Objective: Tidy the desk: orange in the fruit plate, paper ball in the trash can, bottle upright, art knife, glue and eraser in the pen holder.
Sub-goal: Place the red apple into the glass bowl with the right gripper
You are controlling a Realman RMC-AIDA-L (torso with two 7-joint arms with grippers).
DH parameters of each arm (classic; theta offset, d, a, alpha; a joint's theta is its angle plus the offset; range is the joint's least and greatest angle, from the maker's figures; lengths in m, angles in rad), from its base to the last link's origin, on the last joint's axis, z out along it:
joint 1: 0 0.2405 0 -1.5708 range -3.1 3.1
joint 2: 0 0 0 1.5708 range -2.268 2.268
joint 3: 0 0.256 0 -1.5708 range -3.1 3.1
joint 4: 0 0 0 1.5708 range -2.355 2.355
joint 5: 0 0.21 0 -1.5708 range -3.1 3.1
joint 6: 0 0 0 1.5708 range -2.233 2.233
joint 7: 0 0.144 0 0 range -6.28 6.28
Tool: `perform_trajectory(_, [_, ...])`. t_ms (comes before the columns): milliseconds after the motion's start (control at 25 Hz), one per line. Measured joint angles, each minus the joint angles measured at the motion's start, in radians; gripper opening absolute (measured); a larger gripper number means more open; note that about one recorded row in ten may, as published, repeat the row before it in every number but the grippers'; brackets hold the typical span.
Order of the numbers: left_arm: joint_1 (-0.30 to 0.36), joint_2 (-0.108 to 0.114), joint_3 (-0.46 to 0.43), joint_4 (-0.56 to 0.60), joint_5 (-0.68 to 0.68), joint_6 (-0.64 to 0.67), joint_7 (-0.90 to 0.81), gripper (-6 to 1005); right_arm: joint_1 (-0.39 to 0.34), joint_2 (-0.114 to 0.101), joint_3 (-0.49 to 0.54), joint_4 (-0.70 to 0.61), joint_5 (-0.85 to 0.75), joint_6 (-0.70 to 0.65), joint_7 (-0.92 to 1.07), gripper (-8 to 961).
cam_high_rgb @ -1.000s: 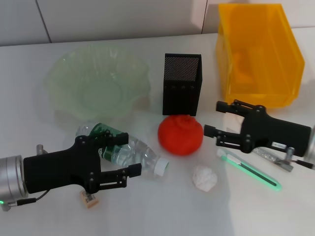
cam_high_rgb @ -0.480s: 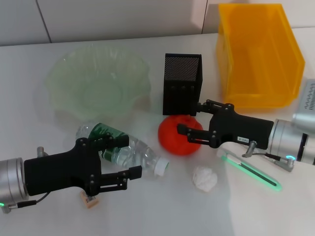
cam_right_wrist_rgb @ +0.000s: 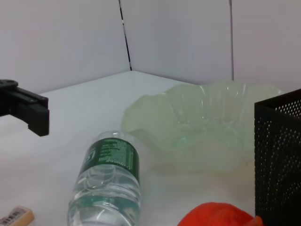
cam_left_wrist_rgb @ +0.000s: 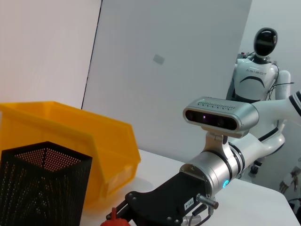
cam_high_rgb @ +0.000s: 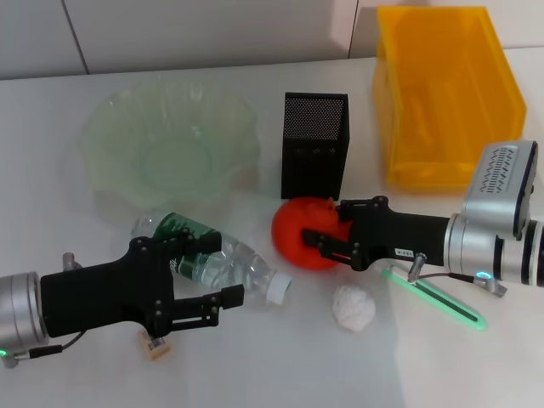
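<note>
The right gripper, jaws apart, straddles the round red-orange fruit from its right side beside the black mesh pen holder, far nearer than the open, idle left gripper.

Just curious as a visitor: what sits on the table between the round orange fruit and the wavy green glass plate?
In the head view, only bare white table lies between the orange fruit and the green glass plate; the black mesh pen holder stands beside that stretch.
</note>
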Motion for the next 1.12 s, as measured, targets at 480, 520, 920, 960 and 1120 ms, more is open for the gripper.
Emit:
perform_trajectory(480, [0.000, 0.000, -0.001, 0.000, 0.000, 0.000, 0.001, 803, -0.057, -0.002, 0.020, -0.048, 0.039, -0.251, -0.025, 320])
perform_trajectory(520, [0.001, 0.000, -0.001, 0.000, 0.000, 0.002, 0.001, 803, -0.069, -0.002, 0.021, -0.064, 0.061, -0.286, -0.025, 300])
perform_trajectory(920, [0.003, -0.001, -0.002, 0.000, -0.001, 0.006, 0.001, 801, -0.068, -0.005, 0.013, -0.177, 0.324, -0.510, -0.013, 172])
perform_trajectory(960, [0.003, -0.001, -0.003, -0.002, -0.001, 0.006, 0.001, 801, -0.046, -0.005, 0.013, -0.180, 0.335, -0.509, -0.013, 163])
perform_trajectory(1120, [0.003, -0.002, -0.002, -0.015, -0.002, 0.007, 0.008, 800, 0.087, -0.004, 0.009, -0.174, 0.346, -0.399, -0.012, 117])
